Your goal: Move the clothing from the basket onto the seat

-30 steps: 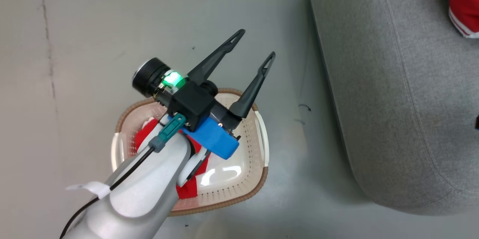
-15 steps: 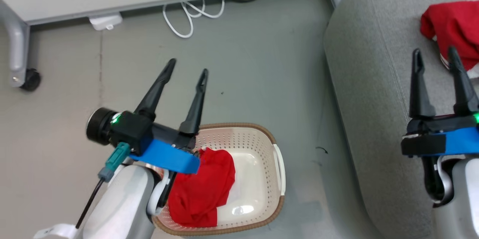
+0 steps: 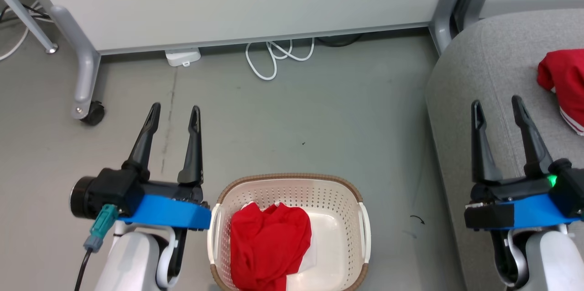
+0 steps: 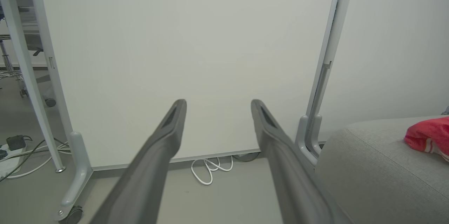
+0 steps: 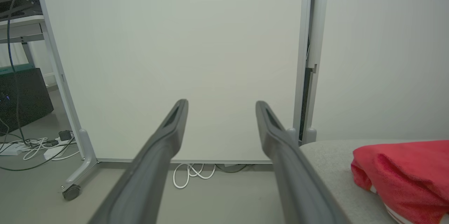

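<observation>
The two long fingers of the left gripper (image 3: 175,108) are standing spread apart with nothing between them, pointing over the bare floor (image 3: 296,113) just to the left of the basket (image 3: 288,176). The right gripper (image 3: 496,101) is showing the same: its fingers are apart and empty, hovering over the near edge of the seat (image 3: 474,67). In both wrist views only open air is lying between the fingers, and behind it a white partition panel (image 4: 175,41).

One second ago the left gripper was hanging right above the basket, covering most of the cloth inside; now it is sitting beside the basket. The head camera has also been lifting meanwhile, so much of the shift is coming from the camera, but the gripper's place against the basket is truly different.

The plain red garment (image 3: 269,245) is lying crumpled in the left half of the basket, and no gripper is touching it. A bit of white is showing at its lower right edge; I cannot tell if it is paper or cloth. The striped red garment (image 3: 563,79) is resting on the seat, beyond the right gripper and apart from it.

So I am judging the task as about half done: the left arm seems to be drawn back without cloth, and a descent into the basket is still needed. The left gripper is the nearer one. The soft bundle may give only one fold to the fingers.
</observation>
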You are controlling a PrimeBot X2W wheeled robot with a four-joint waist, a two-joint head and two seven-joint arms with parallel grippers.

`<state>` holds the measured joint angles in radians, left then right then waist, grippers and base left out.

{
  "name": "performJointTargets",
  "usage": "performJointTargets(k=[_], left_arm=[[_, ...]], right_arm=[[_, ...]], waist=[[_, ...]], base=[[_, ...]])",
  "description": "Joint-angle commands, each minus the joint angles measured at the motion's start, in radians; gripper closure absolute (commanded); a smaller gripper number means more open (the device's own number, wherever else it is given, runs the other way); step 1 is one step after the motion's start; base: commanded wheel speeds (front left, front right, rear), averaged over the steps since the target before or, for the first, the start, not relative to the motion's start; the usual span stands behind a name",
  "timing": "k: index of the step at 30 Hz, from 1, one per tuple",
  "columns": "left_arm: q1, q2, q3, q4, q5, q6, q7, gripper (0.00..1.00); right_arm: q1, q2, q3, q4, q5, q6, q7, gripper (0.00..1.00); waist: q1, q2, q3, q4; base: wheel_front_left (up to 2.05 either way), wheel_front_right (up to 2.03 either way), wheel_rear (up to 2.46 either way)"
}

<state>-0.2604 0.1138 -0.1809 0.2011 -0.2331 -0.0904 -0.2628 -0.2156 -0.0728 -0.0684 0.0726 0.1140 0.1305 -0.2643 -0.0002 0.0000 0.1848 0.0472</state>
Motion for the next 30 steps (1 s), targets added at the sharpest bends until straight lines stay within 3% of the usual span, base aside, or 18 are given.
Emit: performJointTargets(k=[1,10,30], left_arm=[[0.022,-0.005,0.015,-0.003,0.010,-0.006,-0.003,0.00],[0.101,-0.026,0.075,-0.008,0.053,-0.027,-0.003,0.00],[0.151,-0.048,0.100,0.007,0.085,-0.041,-0.003,0.00]], right_arm=[[0.027,0.006,-0.003,-0.006,-0.001,0.000,0.000,0.00],[0.098,0.021,-0.012,0.034,0.008,0.000,0.000,0.00],[0.127,0.023,0.003,0.072,0.027,0.000,0.000,0.00]], waist=[[0.0002,0.0000,-0.015,0.003],[0.0002,0.0000,-0.059,-0.003],[0.0002,0.0000,-0.084,0.005]], base=[[0.00,0.00,0.00],[0.00,0.00,0.00],[0.00,0.00,0.00]])
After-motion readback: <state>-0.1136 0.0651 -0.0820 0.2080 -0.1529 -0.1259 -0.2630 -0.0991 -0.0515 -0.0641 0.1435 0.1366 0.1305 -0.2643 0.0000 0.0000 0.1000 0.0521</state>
